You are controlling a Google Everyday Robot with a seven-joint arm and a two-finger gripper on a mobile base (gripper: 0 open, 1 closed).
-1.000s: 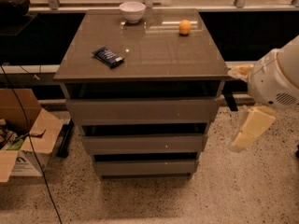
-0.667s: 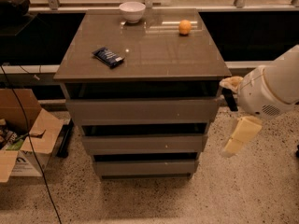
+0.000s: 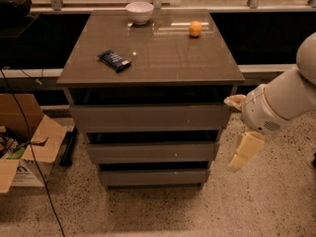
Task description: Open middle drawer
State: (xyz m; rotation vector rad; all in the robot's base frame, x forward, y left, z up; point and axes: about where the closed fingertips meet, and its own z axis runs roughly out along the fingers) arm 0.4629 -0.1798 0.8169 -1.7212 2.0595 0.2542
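Fingers (image 3: pixel 245 149) had swung left toward the cabinet (image 3: pixel 217 117) and hung wide and empty beside its right edge. Middle drawer (image 3: pixel 153 152) was shut. Step: approach. Next, I judged: hook its front, pull.

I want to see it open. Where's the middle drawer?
The middle drawer is mid-frame, between top drawer and bottom drawer; the gripper hovers off its right end.

Grey middle drawer (image 3: pixel 152 152) sits closed, end effector (image 3: pixel 245 152) right of it.
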